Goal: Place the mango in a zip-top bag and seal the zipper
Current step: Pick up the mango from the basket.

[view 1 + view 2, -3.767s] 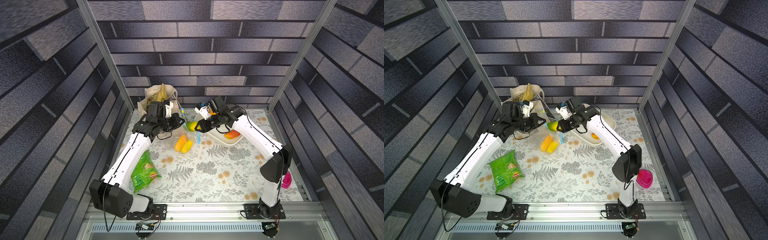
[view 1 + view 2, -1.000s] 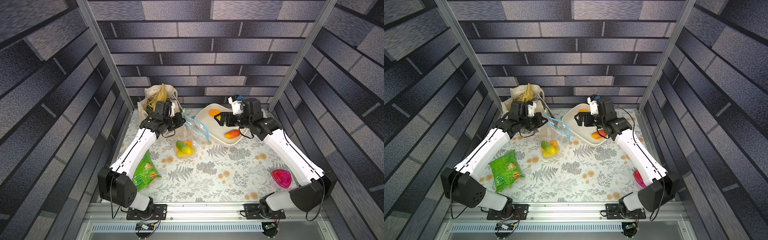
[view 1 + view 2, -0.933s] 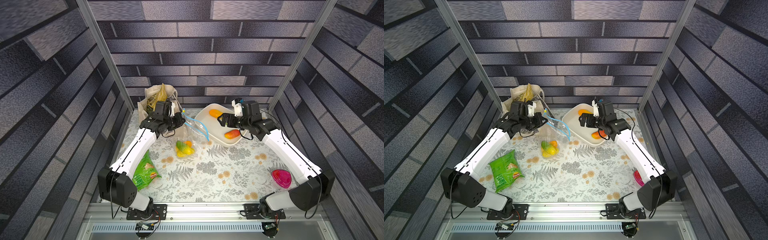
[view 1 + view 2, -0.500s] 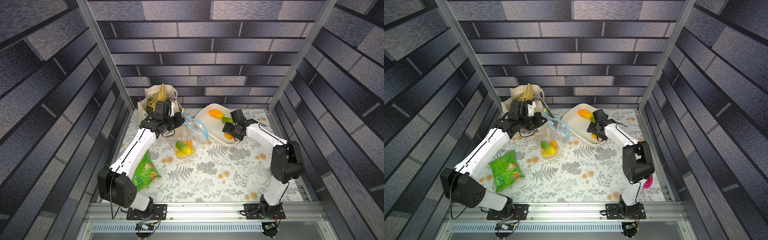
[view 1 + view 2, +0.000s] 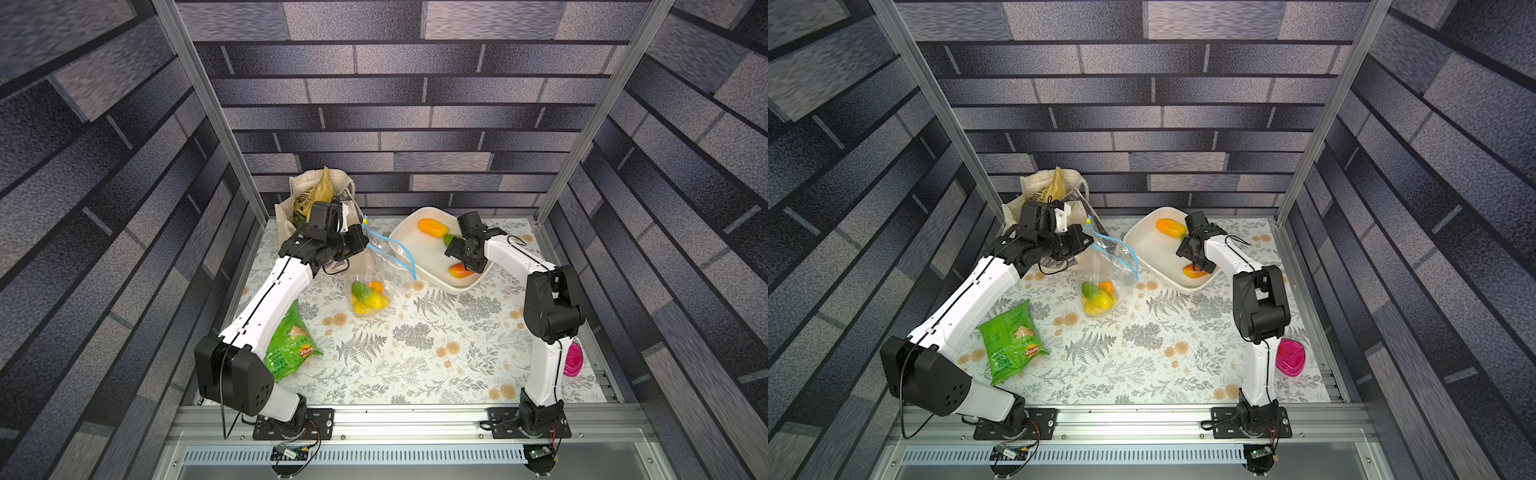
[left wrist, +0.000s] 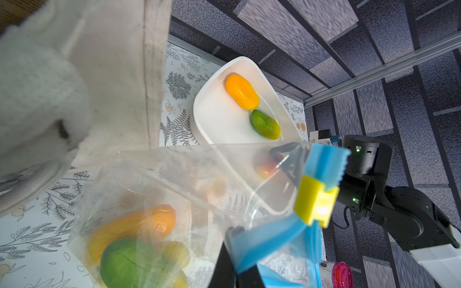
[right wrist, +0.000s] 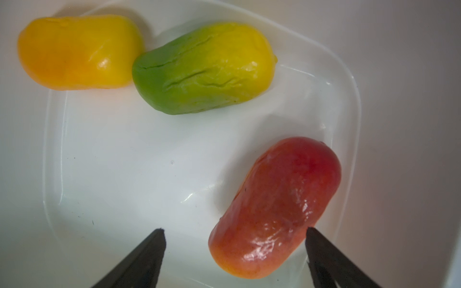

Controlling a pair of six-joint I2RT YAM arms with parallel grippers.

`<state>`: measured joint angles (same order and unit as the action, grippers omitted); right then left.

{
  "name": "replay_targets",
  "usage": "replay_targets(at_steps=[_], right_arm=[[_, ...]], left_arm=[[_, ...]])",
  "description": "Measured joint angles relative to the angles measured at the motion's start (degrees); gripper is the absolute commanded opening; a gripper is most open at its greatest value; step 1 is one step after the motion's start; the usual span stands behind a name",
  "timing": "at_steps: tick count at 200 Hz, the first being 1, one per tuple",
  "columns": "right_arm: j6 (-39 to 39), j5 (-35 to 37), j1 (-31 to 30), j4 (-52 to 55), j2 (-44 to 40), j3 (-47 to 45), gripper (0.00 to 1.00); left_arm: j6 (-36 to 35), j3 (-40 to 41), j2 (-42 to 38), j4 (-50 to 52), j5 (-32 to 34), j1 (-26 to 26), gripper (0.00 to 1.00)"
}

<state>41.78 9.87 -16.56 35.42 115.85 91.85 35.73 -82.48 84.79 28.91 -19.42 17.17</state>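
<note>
The bench was white with grey ferns and orange flowers; the zipper light blue, its slider yellow; the dish white; the crisp packet green.

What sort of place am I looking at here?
Probably a lab test booth, not a real room: brick-print panels on metal posts, left arm and right arm bolted to a rail, floral tablecloth.

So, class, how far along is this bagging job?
Done: several mangoes lie in the zip-top bag, whose mouth the left gripper pinches up. In hand: the right gripper, open, hovers over the red mango in the white tub. Left: grasp it, bag it, close the zipper, which gapes.
</note>
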Motion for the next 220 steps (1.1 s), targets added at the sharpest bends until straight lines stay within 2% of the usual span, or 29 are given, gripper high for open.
replay_targets(at_steps=[21,38,81,101,117,145,161,175,186,220], right_arm=[[0.0,-0.5,0.5,0.1,1.7,0.0,0.90],[-0.6,-1.6,1.0,0.8,3.9,1.2,0.84],[-6.8,-4.4,1.2,5.8,11.7,13.7,0.74],[-10.9,-5.5,1.2,7.3,13.4,17.0,0.75],[-13.6,-5.5,1.2,9.1,13.4,17.0,0.79],[-19.1,-5.7,1.2,12.9,13.4,17.1,0.77],[-21.7,-6.0,1.2,14.5,13.5,17.0,0.67],[-23.4,-6.3,1.2,15.0,13.5,16.9,0.48],[-24.4,-6.4,1.2,15.2,13.5,16.9,0.37],[-25.9,-7.3,1.2,14.6,11.8,15.9,0.25]], left_arm=[[0.0,0.0,0.0,0.0,0.0,0.0,0.00],[-0.1,0.0,0.0,0.0,0.0,0.0,0.00],[-0.7,0.0,0.0,0.1,0.0,0.0,0.00],[-0.9,0.0,0.0,0.1,0.1,0.0,0.00],[-0.9,0.0,0.0,0.1,0.2,0.0,0.00],[-0.9,0.0,0.0,0.3,0.2,0.0,0.00],[-0.8,0.0,0.0,0.3,0.2,0.0,0.00],[-0.8,0.0,0.0,0.3,0.2,0.0,0.00],[-0.8,0.0,0.0,0.3,0.2,0.0,0.00],[-0.8,0.0,0.0,0.6,0.2,0.4,0.00]])
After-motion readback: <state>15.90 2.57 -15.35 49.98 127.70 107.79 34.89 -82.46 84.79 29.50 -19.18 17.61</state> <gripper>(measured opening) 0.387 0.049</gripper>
